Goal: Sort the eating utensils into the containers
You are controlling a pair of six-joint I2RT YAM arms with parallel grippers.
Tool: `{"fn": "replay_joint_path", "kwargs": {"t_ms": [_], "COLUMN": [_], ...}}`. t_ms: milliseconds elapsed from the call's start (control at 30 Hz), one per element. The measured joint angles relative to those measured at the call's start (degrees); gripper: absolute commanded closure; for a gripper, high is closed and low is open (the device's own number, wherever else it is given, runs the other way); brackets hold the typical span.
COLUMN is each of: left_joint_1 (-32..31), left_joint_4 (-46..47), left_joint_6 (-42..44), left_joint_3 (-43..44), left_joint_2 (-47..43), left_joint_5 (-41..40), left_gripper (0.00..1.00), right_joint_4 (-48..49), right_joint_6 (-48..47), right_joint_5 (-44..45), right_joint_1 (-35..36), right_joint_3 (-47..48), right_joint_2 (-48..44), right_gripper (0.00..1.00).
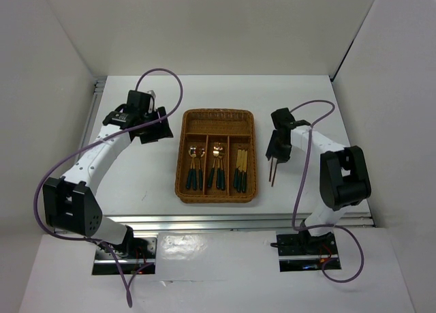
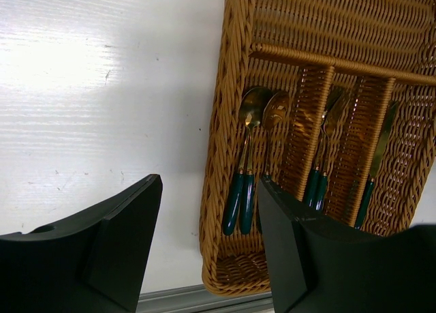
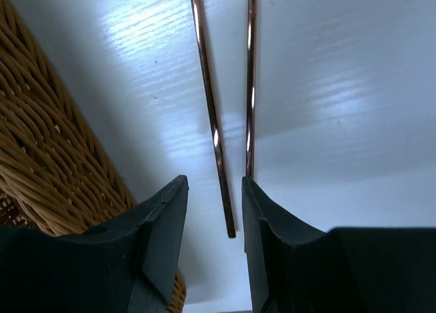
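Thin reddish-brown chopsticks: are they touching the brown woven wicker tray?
Apart. The right wrist view shows bare white table between the chopsticks and the tray.

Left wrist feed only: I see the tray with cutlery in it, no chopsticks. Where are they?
Observer: Top view shows both chopsticks lying on the table, just right of the wicker tray.
Operator: Right arm on them?
Observer: The right gripper sits over one end of them, open. One chopstick's tip lies in the gap, not gripped.
Operator: Orientation?
Observer: Side by side, roughly along the tray's long side.
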Motion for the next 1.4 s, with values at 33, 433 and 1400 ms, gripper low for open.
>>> {"fn": "replay_joint_path", "kwargs": {"t_ms": [33,433,1400], "left_joint_1": [0.0,0.0,0.0], "left_joint_4": [0.1,0.3,0.1], "left_joint_6": [0.0,-0.2,-0.2], "left_joint_3": [0.0,1.1,2.0], "left_joint_2": [0.0,1.0,1.8], "left_joint_5": [0.0,0.3,0.3], "left_gripper": [0.28,0.28,0.28], "right_joint_4": [0.5,4.1,-0.6], "right_joint_6": [-0.3,-2.5,-3.1], "right_joint_5": [-0.1,-3.3,-2.1], "right_joint_1": [-0.1,-0.2,0.0], "right_joint_3": [0.0,0.0,5.7], "right_joint_2": [0.5,4.9,7.9], "right_gripper": [0.55,0.59,1.00]}}
